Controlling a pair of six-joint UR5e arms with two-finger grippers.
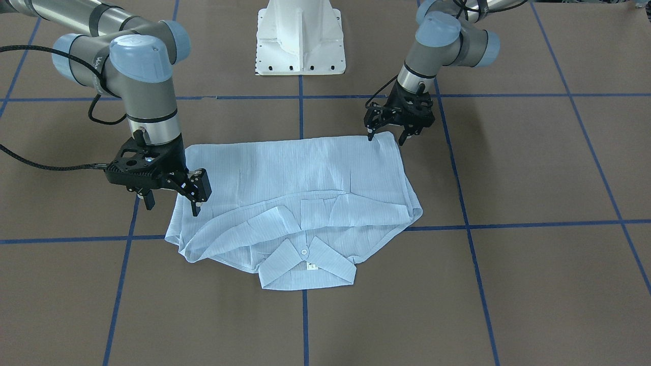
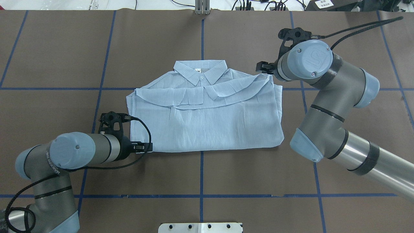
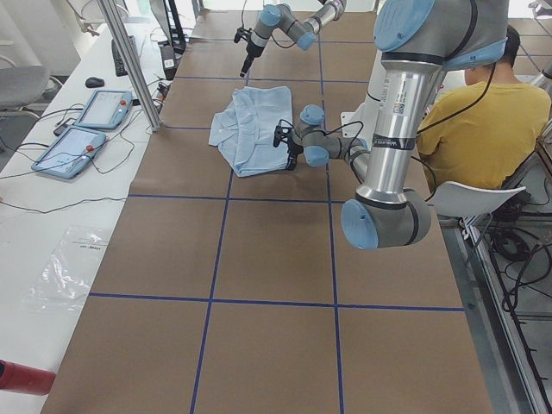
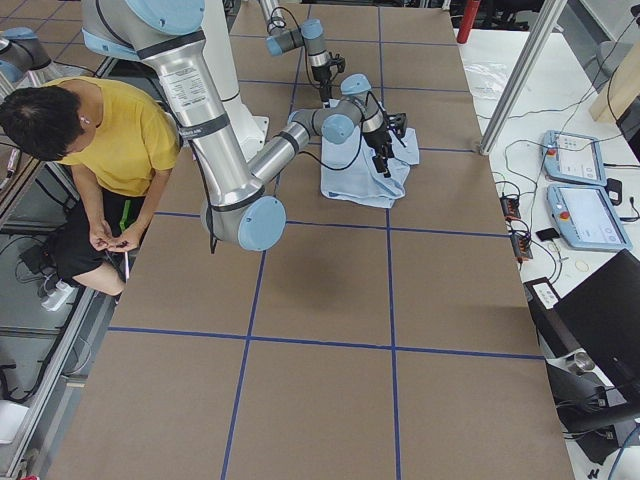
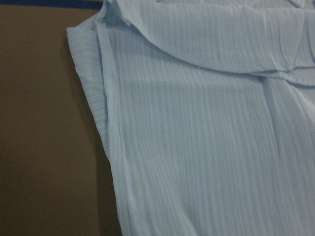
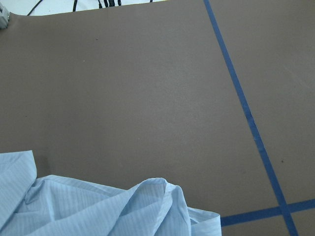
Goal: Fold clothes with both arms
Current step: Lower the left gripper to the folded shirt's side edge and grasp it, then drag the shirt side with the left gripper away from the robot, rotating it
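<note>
Lying across the middle of the bench, the shirt is folded into a rough rectangle. Its buttoned collar points away from the robot, the sleeves are folded in across the chest, and a curved flap of cloth drapes over the chest just below the collar. The left end effector stands at the shirt's near corner on the robot's left. Its fingers are spread, with the tip of that corner between or just under them, and I see no cloth pinched. The right end effector hangs wide open at the far side, by the shoulder on the robot's right. One finger is above the cloth's edge and the other over bare bench, and it holds nothing. The step in hand looks like the left end effector starting to close on the near corner, with the arms placed at diagonally opposite corners. The task seems well along, though the right wrist view shows the shoulder edge bunched and loose rather than flat. The next move probably calls for the left end effector alone to close on every layer at its edge. The layers would need to lift together, since cloth this thin is likely to slip or let its layers part.
</note>
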